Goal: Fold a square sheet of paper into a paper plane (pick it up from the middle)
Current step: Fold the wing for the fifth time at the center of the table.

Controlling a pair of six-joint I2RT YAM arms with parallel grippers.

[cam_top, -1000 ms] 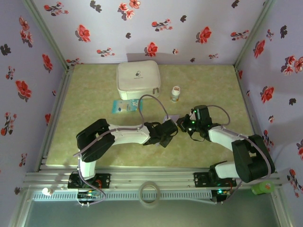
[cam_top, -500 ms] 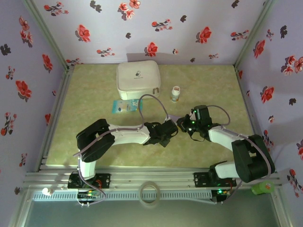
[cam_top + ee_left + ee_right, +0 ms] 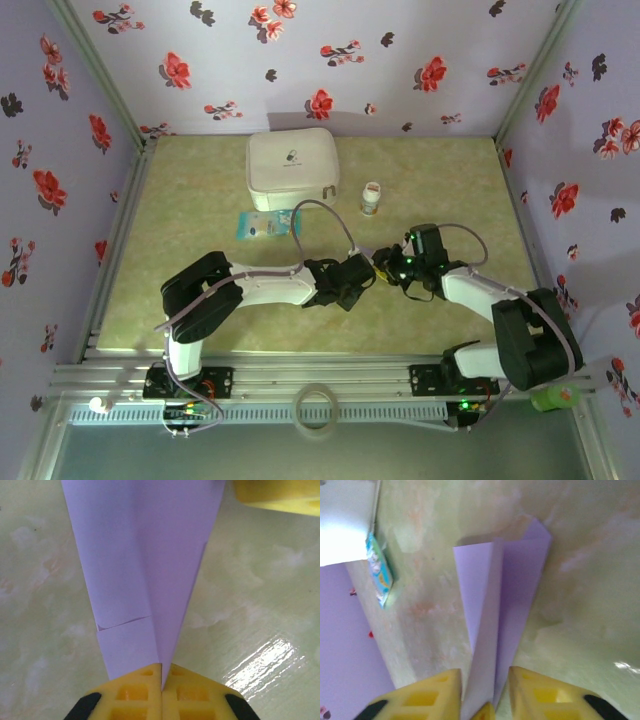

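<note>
Surface: a pale green marbled table (image 3: 200,200), glossy, with a bright glare patch in the left wrist view.
Room: lavender walls (image 3: 400,30) printed with red flowers close in three sides, and a metal rail (image 3: 320,378) runs along the near edge.
Around: a white zip case (image 3: 292,160) sits at the back of the table. A teal-and-white packet (image 3: 268,226) lies flat just in front of it, and a small white bottle (image 3: 371,198) stands upright to the right of the case. All three are well apart from the action.
In the way: nothing lies between the arms. Both wrists crowd the table's middle from above, and there they hide the paper.
Left gripper (image 3: 161,672): the yellow fingers are pressed together, pinching the narrow end of the paper plane (image 3: 145,555).
Right gripper (image 3: 485,680): the fingers stand apart with the lavender fold running between them, and a gap shows on one side. One yellow finger (image 3: 280,495) pokes into the top corner of the left wrist view.
Where the plane is: mid-table, down on the surface between the two grippers.
Long axis: it runs straight away from the left fingers toward the right gripper, along a centre crease.
Pointing: from the left wrist it tapers to the pinch and widens away. From the right wrist the far end is broad with one raised corner, so I cannot tell which end is the nose.
</note>
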